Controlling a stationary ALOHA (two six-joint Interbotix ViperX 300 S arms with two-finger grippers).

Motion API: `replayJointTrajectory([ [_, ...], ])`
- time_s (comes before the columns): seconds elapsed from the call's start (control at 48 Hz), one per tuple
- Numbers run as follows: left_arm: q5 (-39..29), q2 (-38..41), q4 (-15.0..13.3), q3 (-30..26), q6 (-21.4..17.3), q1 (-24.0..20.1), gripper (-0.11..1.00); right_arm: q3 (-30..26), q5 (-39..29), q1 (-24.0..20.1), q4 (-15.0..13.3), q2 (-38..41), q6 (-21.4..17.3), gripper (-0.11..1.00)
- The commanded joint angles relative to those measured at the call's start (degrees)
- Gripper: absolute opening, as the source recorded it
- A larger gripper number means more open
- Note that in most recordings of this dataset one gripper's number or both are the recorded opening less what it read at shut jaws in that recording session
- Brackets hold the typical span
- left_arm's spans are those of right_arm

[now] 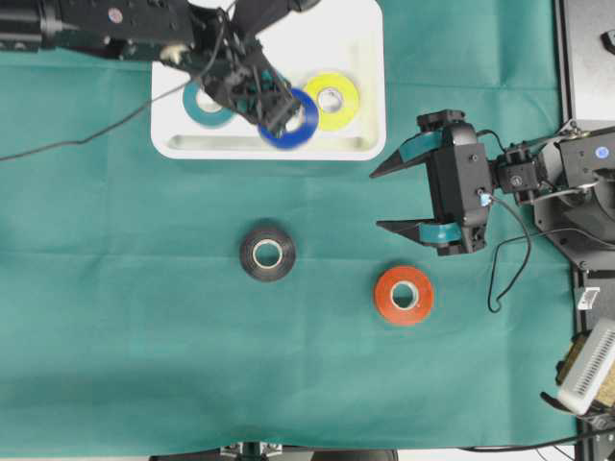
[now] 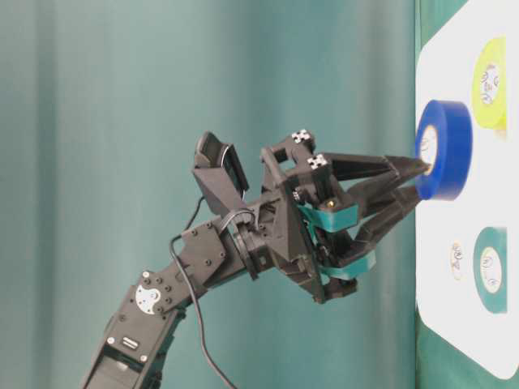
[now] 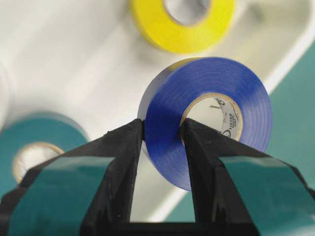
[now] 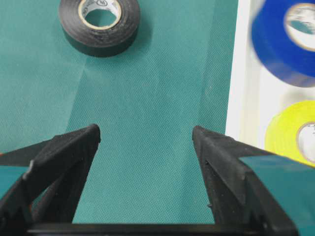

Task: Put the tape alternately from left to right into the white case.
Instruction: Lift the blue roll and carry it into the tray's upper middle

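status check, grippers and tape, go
Left gripper shut on blue tape roll over the white plastic case. Right gripper open, empty. Black roll, red roll on cloth, unobstructed.

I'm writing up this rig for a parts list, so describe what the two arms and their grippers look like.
Both arms are matte black with boxy segments and visible screws. The left gripper and right gripper have long tapered black fingers wrapped with teal tape bands. Black cables loop along each arm. Small black-and-white checkered markers sit on top of the left gripper.
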State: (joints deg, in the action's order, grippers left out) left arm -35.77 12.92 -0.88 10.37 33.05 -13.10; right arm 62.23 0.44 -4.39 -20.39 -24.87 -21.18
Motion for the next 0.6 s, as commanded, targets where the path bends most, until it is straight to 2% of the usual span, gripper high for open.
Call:
replayJointTrajectory([
  [0.0,1.5,-2.7,0.2,-0.6,-1.1,-1.7,-0.03,-0.4,0.5,-0.2,0.2,-0.6,-0.1,0.80],
  [0.292,3.6,-2.2,0.2,-0.2,-2.5,-6.4,-0.03,-0.4,0.6,-0.2,0.2,-0.6,-0.1,0.80],
  [0.583,5.0,-1.5,0.0,0.0,-7.2,-8.1,-0.03,-0.4,0.6,-0.2,0.2,-0.6,-0.1,0.80],
])
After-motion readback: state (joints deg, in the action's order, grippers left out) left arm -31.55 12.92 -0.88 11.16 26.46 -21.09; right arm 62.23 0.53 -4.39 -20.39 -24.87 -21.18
